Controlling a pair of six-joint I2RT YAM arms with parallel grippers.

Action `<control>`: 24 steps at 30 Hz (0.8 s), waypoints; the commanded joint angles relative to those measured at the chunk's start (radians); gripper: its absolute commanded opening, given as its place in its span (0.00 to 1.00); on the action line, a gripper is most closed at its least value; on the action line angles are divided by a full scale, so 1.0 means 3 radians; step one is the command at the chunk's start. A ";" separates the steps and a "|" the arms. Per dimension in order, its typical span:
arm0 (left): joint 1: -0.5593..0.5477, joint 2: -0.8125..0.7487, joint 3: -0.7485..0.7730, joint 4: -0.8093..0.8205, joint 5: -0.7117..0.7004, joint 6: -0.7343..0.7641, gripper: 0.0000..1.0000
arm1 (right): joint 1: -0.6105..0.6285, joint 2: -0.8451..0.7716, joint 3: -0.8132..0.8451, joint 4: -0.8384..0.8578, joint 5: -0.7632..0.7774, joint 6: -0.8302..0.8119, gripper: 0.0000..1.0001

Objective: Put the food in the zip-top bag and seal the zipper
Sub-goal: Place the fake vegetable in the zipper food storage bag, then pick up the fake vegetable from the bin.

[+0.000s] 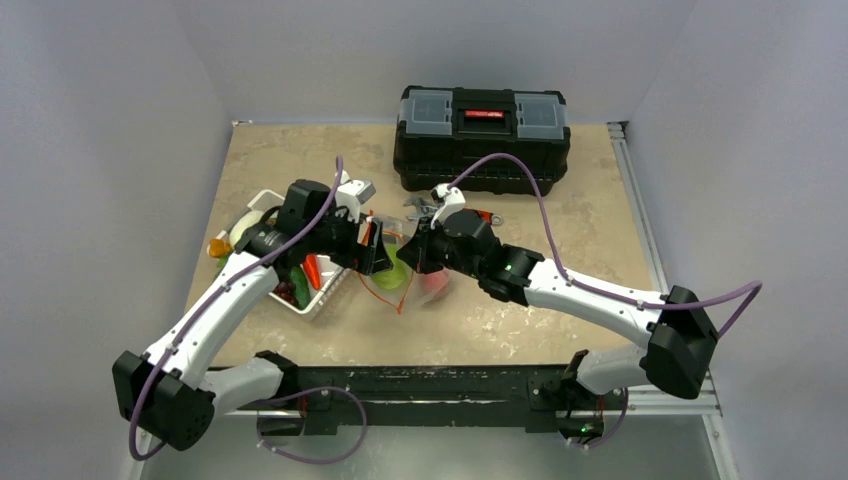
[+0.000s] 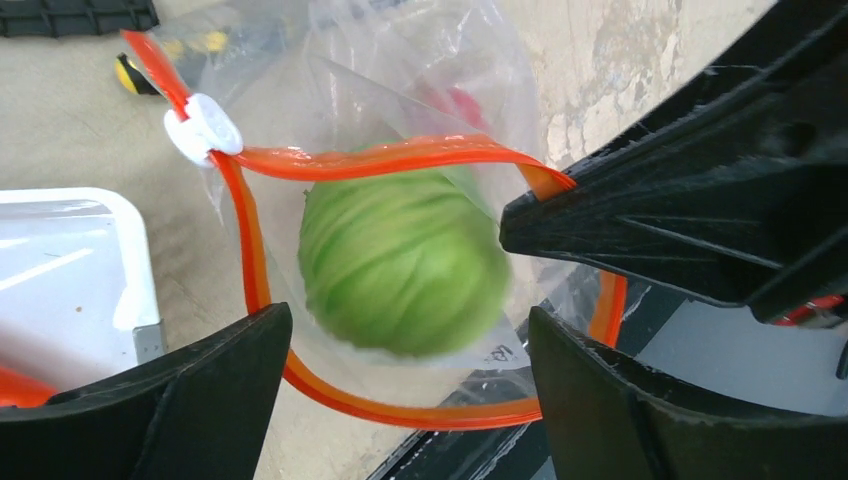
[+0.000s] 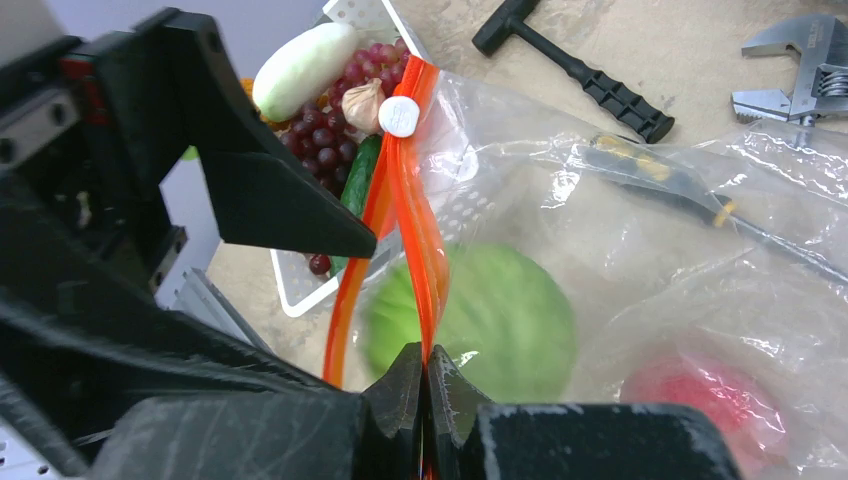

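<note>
**Bag mouth held open, cabbage in: film floppy, grip the strip**

Bag [image 3: 600, 260] lies mid-table, just beside the basket [image 1: 325, 295], which sits toward the left edge. R gripper [image 3: 425, 368] has its fingers pressed together on the zipper [image 2: 380, 158], holding one lip up. L gripper [image 2: 405, 330] is spread w/ nothing in it, over the cabbage [image 2: 400, 260], which is inside the mouth loop. A red piece [image 3: 700, 405] is also in the bag.

Handling, my read: film is thin, slick & crinkly w/ no stiffness, so the mouth prob. collapses if let go. The strip is the only firm part, so take hold there or at the white slider [image 2: 203, 128]. Cabbage looks light & round and may roll. Grapes [image 3: 330, 120] & cucumber [image 3: 358, 175] wait in the basket.

Room: tight. The grippers nearly touch. Hammer [image 3: 575, 65] & wrench [image 3: 800, 70] lie just past the bag, w/ the toolbox [image 1: 482, 125] at the far edge. Most free room is toward the near & right edges.
</note>
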 commanded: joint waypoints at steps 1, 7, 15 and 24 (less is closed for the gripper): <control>-0.0020 -0.0365 -0.0048 0.0181 -0.0214 0.0033 0.91 | 0.0019 -0.0070 0.0000 0.0204 -0.0049 0.0148 0.00; -0.0017 -0.0828 -0.0219 0.0422 -0.0260 0.0059 0.99 | 0.0019 -0.0109 -0.0012 0.0150 -0.0010 0.0167 0.00; -0.0015 -0.1148 -0.0279 0.0349 -0.1247 0.0012 1.00 | 0.0019 -0.0219 -0.0048 0.0027 0.0129 0.0129 0.00; 0.0113 -0.0623 -0.0046 -0.0065 -0.2176 -0.0216 1.00 | 0.0019 -0.0407 -0.0151 -0.0101 0.0299 0.0059 0.00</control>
